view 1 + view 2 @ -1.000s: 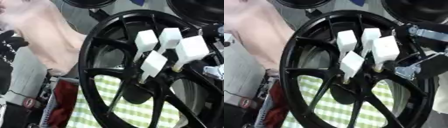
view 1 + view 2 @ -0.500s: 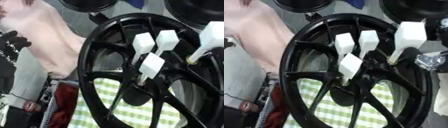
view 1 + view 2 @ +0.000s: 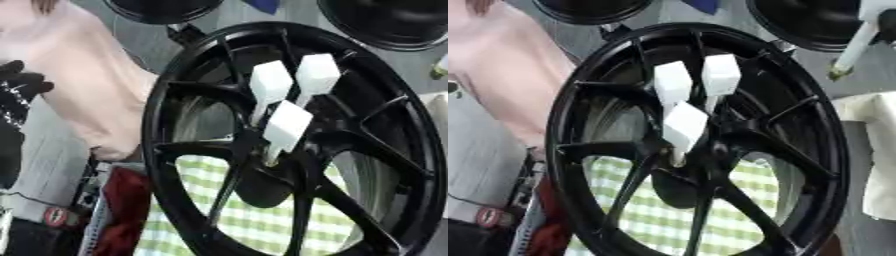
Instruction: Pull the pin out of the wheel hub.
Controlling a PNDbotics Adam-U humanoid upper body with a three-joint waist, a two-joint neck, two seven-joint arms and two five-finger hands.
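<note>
Wheel hub point(image 3: 702, 145): centre, over the checked cloth point(image 3: 658, 212).
Three pins point(image 3: 684, 125): in its middle.
Fourth pin point(image 3: 852, 45): at 2 o'clock, outside the rim.

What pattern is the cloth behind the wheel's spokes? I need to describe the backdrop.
A green-and-white check on the cloth, clearest in the left eye view, seen through the black wheel.

One black wheel point(image 3: 605, 100) stands in front, three white-headed pins point(image 3: 685, 125) sit in its hub, a fourth pin point(image 3: 857, 37) shows at upper right, and two more dark wheels point(image 3: 394, 22) lie behind.
</note>
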